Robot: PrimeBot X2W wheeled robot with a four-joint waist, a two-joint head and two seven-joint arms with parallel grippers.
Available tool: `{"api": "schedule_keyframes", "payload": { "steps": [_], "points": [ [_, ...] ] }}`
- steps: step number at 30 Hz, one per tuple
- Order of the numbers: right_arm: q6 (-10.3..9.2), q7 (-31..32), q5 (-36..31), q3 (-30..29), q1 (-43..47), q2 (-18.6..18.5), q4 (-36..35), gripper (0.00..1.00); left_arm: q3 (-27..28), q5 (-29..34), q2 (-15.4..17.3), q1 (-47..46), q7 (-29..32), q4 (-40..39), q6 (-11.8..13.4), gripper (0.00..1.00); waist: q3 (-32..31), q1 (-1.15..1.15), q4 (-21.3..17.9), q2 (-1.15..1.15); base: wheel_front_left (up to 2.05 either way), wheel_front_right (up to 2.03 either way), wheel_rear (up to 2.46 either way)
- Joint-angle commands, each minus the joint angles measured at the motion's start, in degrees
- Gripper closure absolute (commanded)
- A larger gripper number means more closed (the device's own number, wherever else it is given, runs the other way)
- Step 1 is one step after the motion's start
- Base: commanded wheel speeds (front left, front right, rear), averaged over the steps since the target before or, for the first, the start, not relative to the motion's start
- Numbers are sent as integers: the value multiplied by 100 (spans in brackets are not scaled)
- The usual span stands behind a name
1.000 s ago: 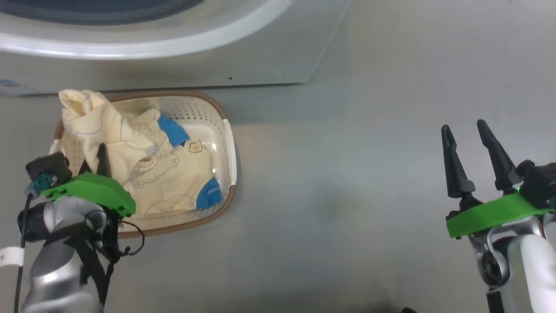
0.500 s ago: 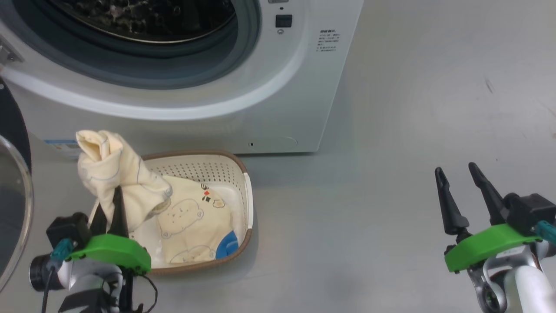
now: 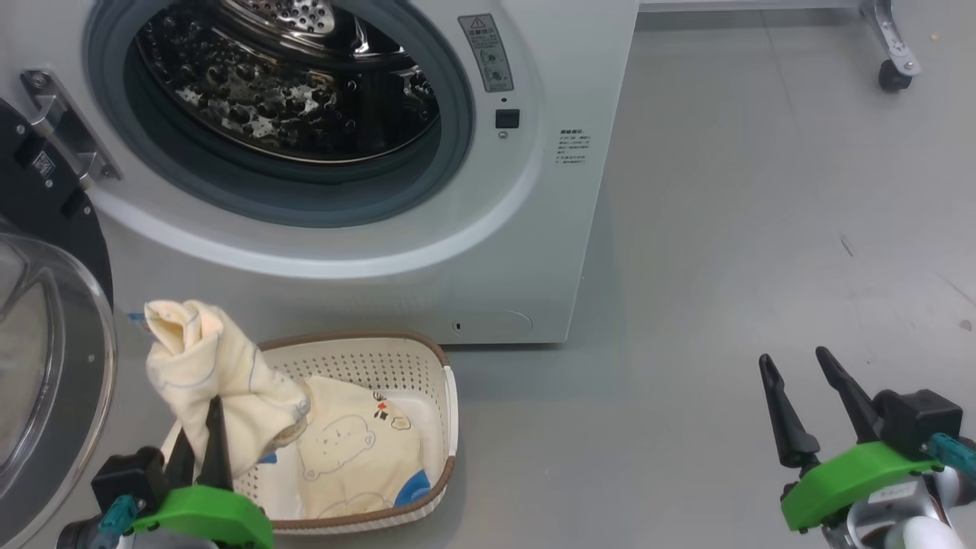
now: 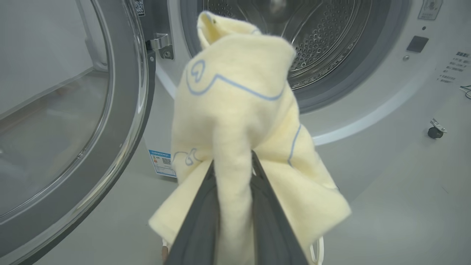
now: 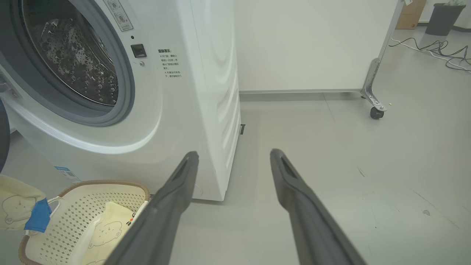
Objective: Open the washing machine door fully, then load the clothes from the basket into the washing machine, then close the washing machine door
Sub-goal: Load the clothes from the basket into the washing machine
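Note:
My left gripper (image 3: 202, 435) is shut on a pale yellow garment (image 3: 206, 374) of the clothes, lifted above the left end of the basket (image 3: 366, 358). In the left wrist view the garment (image 4: 235, 110) drapes over my fingers (image 4: 198, 228), facing the drum. More yellow clothes (image 3: 358, 454) with a bear print and a blue piece (image 3: 415, 484) lie in the basket. The washing machine (image 3: 534, 191) stands behind it with its steel drum (image 3: 290, 84) exposed. The washing machine door (image 3: 46, 366) hangs open at the left. My right gripper (image 3: 797, 400) is open over bare floor at the lower right.
A white panel on a metal leg with a caster (image 5: 375, 110) stands to the right of the washer. Cables (image 5: 434, 48) and a dark bin (image 5: 443, 14) lie farther back. Grey floor stretches to the right of the basket.
The head camera has tilted up, so the drum and open door have come into view. My left gripper has lifted the yellow garment clear of the pile in the basket. The right gripper stays open.

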Motion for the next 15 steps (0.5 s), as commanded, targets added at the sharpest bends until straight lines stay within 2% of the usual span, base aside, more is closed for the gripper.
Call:
{"api": "schedule_keyframes", "payload": {
  "steps": [1, 15],
  "points": [
    [0, 20, 25, 125, -108, -87, -206, 0, 220, 28, 150, -115, 15, -252, 38, 100, -37, 1, 18, -1, 0, 0, 0],
    [0, 103, 45, 168, -4, -87, -273, 0, 142, -30, 172, 48, 161, -514, 109, 100, -133, 1, 57, -1, 0, 0, 0]
  ]
}}
